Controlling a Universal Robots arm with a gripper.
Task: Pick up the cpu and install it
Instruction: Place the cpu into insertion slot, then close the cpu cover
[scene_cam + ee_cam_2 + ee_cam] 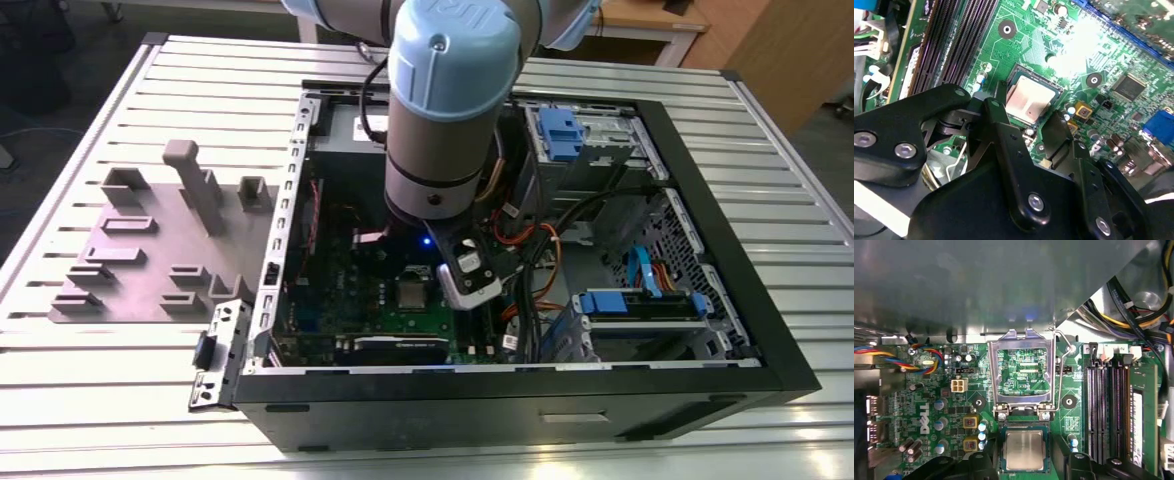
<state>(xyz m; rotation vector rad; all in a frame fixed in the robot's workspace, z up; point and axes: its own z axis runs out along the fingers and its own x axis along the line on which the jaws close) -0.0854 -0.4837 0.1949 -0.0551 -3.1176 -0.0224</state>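
Down inside the open computer case [534, 392], at about eight o'clock from the case's middle in the exterior view, the cpu [411, 293] lies flat in its socket [1024, 426] on the green motherboard [1024, 40]. It is a small, thin square with a pale silver-grey metal top. The corners are rounded, and a lower step runs round the raised middle. In the first wrist view the cpu [1025, 450] looks dull and faintly brushed. In the second wrist view the cpu [1030, 100] takes a warm cream tint from the bright light on the board. The dark socket wall frames it on every side.

The gripper [1026, 107] is spread apart and holds nothing. Its two black fingers [1004, 130] stand one on each side of the cpu, just beside the socket; whether they touch it cannot be told.

A silver bracket frame [994, 370] stands hinged up just beside the socket, with green board showing through its window. Its wire lever [1066, 347] is raised next to it. Black memory slots [1101, 410] run alongside.

In the exterior view the arm [447, 110] reaches into the case from twelve o'clock. At nine o'clock from the case, a grey plate [147, 290] with upright blocks [200, 190] lies on the slatted table [134, 400].
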